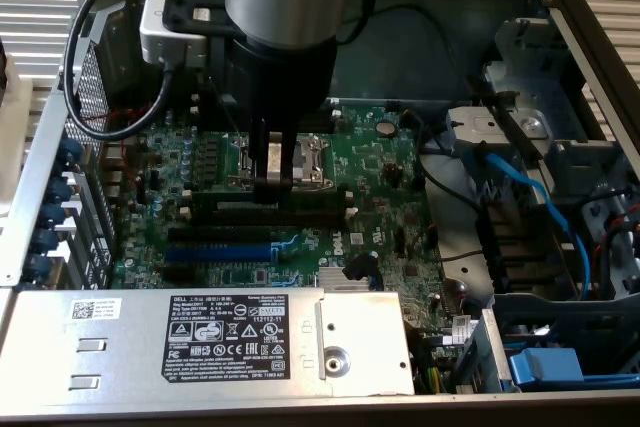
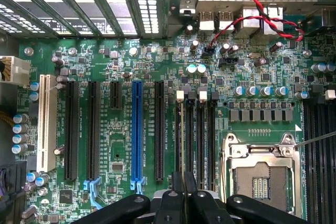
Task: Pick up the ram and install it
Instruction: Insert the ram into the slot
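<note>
One ram (image 1: 300, 199) stands on edge among the black memory slots (image 2: 202, 140), beside the processor socket (image 1: 310, 159). The pincer (image 1: 272, 181) is clenched at the ram's top edge, probably to keep it upright over the slot. Whether it grips or only presses, I cannot tell.

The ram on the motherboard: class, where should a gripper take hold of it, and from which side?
Likely at mid-length, from above, pinching the two flat faces of the ram: it stands on edge, long and thin, with the motherboard beneath it.
</note>
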Controlling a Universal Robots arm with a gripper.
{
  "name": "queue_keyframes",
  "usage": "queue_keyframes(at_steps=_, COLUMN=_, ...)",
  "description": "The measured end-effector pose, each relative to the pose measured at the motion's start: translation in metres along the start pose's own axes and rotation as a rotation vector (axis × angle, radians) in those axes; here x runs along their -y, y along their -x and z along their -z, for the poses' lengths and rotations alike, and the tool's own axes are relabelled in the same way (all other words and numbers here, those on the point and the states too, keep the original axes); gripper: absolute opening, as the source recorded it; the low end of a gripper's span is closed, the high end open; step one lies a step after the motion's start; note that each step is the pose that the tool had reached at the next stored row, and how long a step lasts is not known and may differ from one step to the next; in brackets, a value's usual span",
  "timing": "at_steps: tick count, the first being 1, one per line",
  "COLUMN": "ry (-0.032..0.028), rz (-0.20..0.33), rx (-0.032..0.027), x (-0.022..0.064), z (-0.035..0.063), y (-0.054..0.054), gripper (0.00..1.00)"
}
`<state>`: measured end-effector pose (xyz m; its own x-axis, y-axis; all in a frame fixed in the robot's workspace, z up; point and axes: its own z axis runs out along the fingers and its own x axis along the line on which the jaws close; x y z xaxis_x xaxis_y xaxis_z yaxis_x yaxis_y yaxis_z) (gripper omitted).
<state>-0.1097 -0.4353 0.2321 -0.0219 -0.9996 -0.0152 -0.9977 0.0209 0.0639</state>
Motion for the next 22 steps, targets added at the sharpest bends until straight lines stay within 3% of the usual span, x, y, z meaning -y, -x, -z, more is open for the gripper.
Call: queue_keyframes(at_steps=22, ry=0.0000, rz=-0.004, rx=0.0003, x=0.0001, z=-0.0030, y=-0.0005, gripper=0.12)
